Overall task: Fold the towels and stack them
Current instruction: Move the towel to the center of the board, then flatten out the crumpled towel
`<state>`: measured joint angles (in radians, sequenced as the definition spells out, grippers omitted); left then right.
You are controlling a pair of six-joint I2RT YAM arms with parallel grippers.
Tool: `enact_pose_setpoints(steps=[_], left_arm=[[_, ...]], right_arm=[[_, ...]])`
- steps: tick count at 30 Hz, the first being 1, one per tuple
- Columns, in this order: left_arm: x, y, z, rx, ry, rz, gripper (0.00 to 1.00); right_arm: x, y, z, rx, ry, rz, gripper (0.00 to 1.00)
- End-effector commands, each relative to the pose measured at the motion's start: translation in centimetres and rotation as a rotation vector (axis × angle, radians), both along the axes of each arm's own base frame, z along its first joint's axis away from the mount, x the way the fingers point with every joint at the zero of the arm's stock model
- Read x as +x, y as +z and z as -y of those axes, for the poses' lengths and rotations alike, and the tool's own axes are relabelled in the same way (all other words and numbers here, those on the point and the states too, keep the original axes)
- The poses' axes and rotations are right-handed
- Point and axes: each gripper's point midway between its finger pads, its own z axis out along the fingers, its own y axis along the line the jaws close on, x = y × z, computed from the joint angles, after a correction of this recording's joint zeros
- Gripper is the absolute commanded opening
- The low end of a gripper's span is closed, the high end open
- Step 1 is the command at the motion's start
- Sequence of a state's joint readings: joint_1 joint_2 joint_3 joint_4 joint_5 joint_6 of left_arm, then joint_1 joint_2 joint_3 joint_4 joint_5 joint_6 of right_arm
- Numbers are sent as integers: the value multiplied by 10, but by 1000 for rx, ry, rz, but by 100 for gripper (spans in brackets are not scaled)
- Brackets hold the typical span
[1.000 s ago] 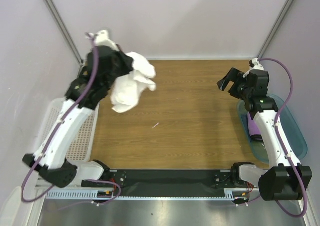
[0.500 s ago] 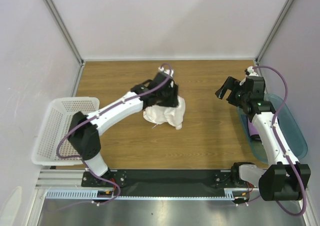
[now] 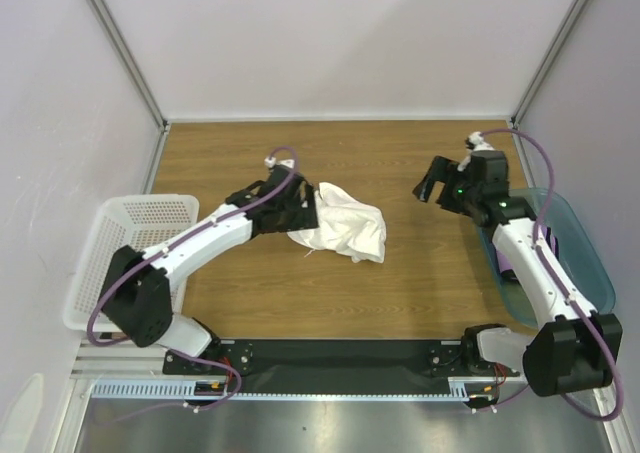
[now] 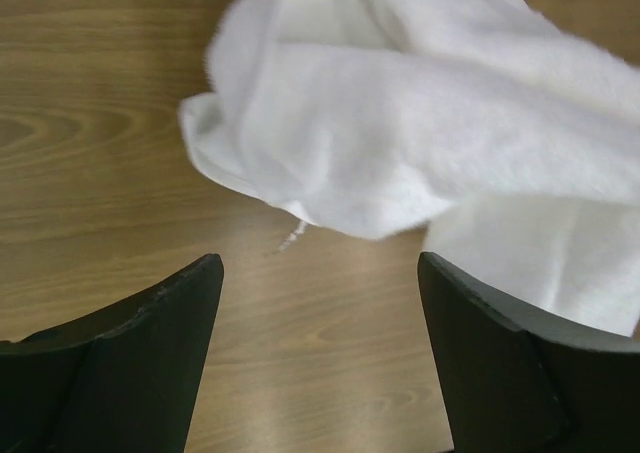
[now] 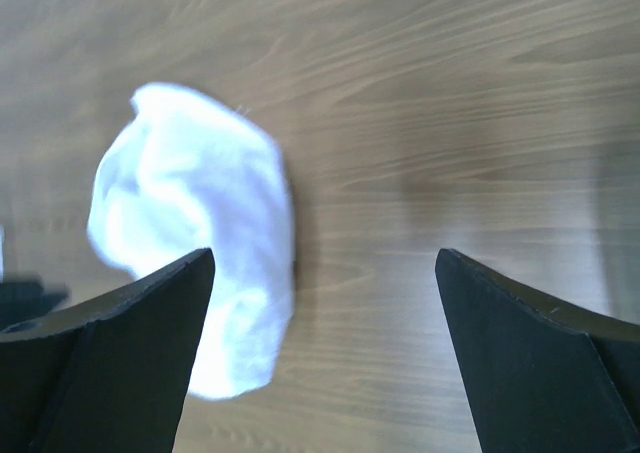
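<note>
wooden tabletop (image 3: 400,293), pale walls. left gripper (image 3: 303,211) jaws wide, nothing between them, just left of the crumpled white towel (image 3: 348,229) lying mid-table. right gripper (image 3: 432,183) also wide, empty, off to the towel's right, apart from it. purple towel (image 3: 507,261) partly visible in teal bin (image 3: 590,273) at right edge. white basket (image 3: 140,223) at left.

White towel (image 3: 345,228), one item, not folded.
Soft cloth crumpled in a loose, rumpled heap, lying on the wooden tabletop (image 3: 400,163) near its middle. Purple towel (image 3: 504,263): only a sliver shows, inside the teal bin (image 3: 590,273) at right.
</note>
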<state>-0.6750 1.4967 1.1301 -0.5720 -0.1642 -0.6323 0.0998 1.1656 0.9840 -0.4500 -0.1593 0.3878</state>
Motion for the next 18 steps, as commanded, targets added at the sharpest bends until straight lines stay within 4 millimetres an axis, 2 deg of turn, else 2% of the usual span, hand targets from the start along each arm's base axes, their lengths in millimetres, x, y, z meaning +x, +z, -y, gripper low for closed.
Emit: enact_pose_setpoints(steps=[1,2,5,6,7,9,11,12,13,14,16,18], left_arm=[[25,16,-18,-118,128,91,84],[29,16,-22,-127,140,100,84],[40,0,-37,-125,209,113,80],[43,-9,-45,-117,238,99,77],[46,-13,-48,-123,262,94,74],[51,-29,-57,-107,308,67,67],[54,-39,-63,-113,348,52,64],[52,-46,-66,-109,357,42,61],[51,-50,-66,-109,362,39,61],[53,-51,-66,-115,364,48,61],[49,-63,-69,-96,371,28,59],[49,-72,-69,-91,362,20,59]], right_arm=[[14,31,-40,-11,90,100,100],[17,37,-49,1,104,110,100],[23,35,-85,12,177,112,100],[32,34,-96,10,193,111,100],[30,34,-114,8,234,109,100],[39,44,-133,-4,265,132,100],[43,34,-161,-21,321,114,99],[49,46,-173,-14,339,150,99],[55,31,-185,-23,358,125,97],[53,29,-202,-24,391,127,97],[64,35,-222,-16,410,149,96],[68,11,-244,-24,435,93,95]])
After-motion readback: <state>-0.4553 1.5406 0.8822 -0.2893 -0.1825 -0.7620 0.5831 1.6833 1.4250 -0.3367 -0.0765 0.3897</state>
